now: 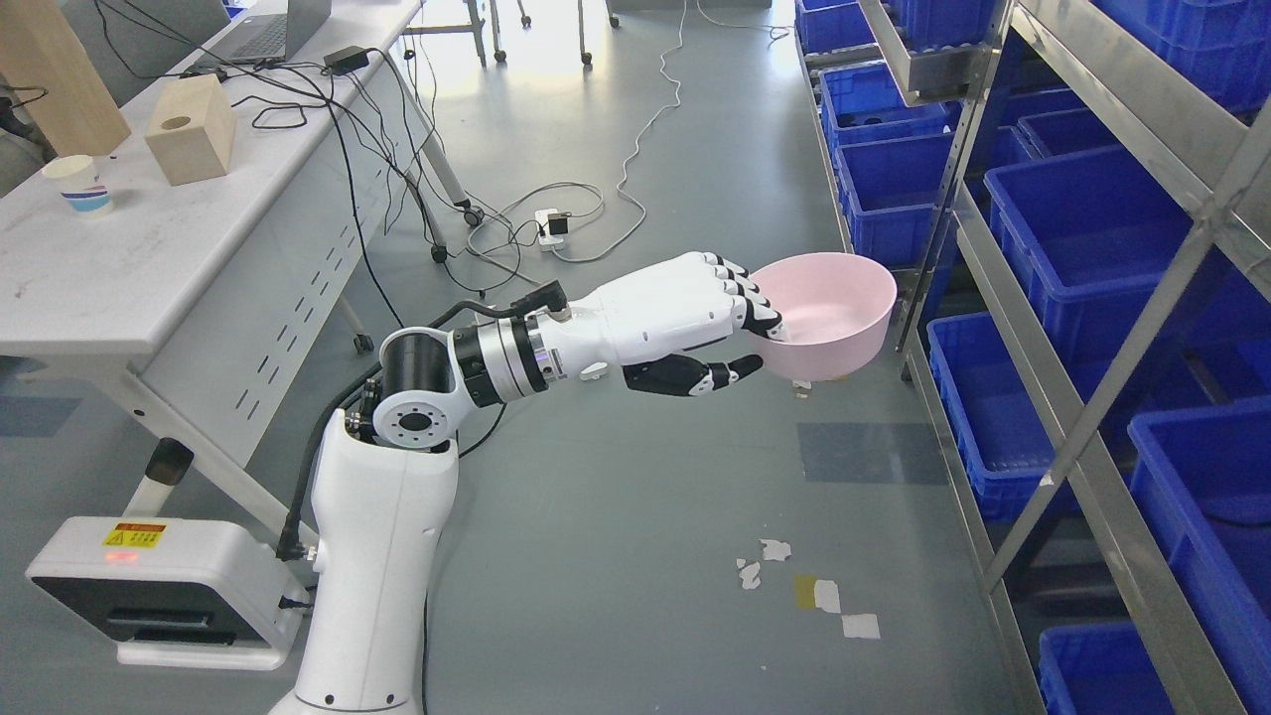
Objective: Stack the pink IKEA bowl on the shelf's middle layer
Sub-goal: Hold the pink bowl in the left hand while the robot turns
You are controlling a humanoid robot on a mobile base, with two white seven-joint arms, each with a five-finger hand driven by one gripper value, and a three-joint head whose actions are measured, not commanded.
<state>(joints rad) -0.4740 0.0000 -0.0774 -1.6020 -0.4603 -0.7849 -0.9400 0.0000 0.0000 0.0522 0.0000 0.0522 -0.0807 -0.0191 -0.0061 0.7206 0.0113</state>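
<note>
A pink bowl [829,313] hangs in the air over the floor, just left of the metal shelf [1067,427]. My left hand [752,336] is shut on its near rim: fingers [743,298] reach over the rim into the bowl and the thumb [730,372] presses the outer wall from below. The left arm comes up from the bottom left and stretches to the right. The bowl is upright, tilted slightly, and looks empty. No right arm shows.
Blue bins [1082,228] fill the shelf layers on the right. A white table [149,258] with a wooden block [192,129] and a paper cup [81,186] stands on the left. Cables and a power strip [554,224] lie on the floor behind; paper scraps [794,586] lie nearer.
</note>
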